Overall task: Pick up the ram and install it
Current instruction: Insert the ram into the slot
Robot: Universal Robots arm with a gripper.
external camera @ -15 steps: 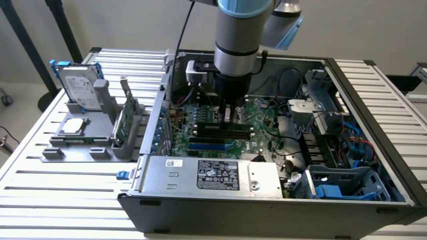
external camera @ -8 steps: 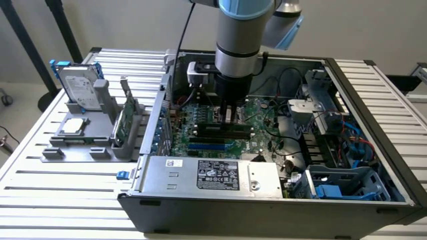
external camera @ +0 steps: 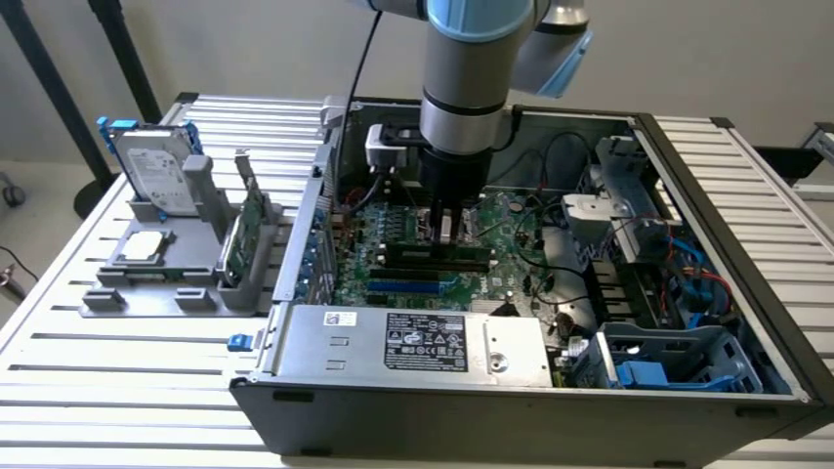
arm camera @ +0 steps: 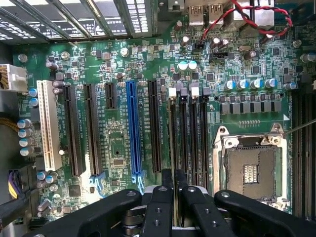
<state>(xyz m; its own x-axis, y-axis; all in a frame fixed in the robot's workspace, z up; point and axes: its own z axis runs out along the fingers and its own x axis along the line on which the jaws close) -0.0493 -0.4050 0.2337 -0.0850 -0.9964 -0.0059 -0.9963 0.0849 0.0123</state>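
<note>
The case is dark grey painted sheet metal with a matt finish. The power supply at its near edge is bare dull metal carrying a black printed label. The motherboard is glossy green laminate with black, white and blue plastic slots and a bright metal socket frame. The gripper fingers are smooth black plastic or coated metal. The arm has a satin grey metal tube. The table is ribbed, bright aluminium.

You see one computer case, one hard drive, one expansion card and one gripper.
</note>
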